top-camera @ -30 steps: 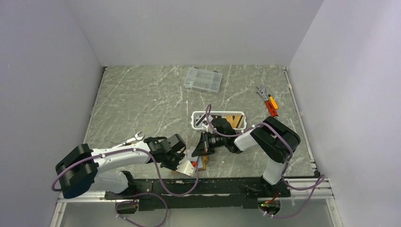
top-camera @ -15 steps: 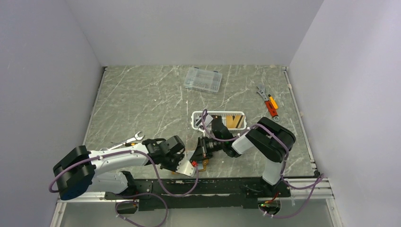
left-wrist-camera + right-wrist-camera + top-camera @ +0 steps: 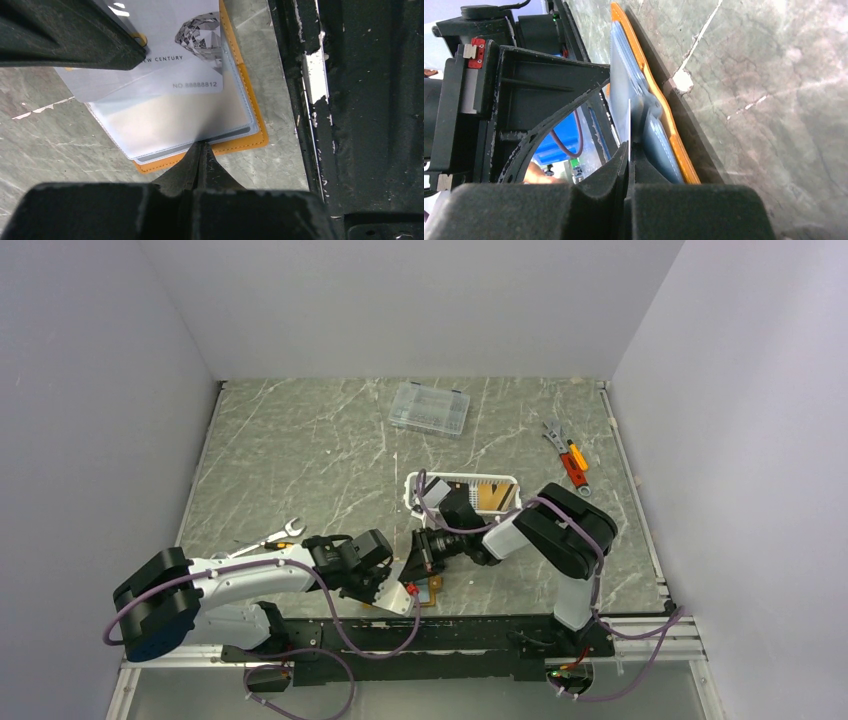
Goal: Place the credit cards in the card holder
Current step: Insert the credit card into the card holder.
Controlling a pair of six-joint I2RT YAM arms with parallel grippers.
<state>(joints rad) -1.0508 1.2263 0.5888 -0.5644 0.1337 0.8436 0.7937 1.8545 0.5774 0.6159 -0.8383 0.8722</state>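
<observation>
**A:** What has moved in the last second?

**B:** The right gripper (image 3: 628, 149), clamped on the grey-white card (image 3: 165, 60), has slid in toward the card holder (image 3: 235, 146). The card now lies over the holder's clear pocket, its edge seemingly at the mouth.

**A:** And the left gripper (image 3: 202, 150)?

**B:** It has barely shifted. The jaws are closed and the tip rests at the holder's near edge. Whether it nips a layer, I can't tell.

**A:** Where is the holder?

**B:** It lies open and flat on the worktop (image 3: 300, 460), between the two grippers.

**A:** What does that mean for the task?

**B:** I'd judge the insertion has begun but isn't finished, since most of the card is outside the pocket. Beyond the holder, the basket (image 3: 470, 478) is still partly under the right arm. A brown card (image 3: 490, 498) shows inside it, so more are left to do.
</observation>
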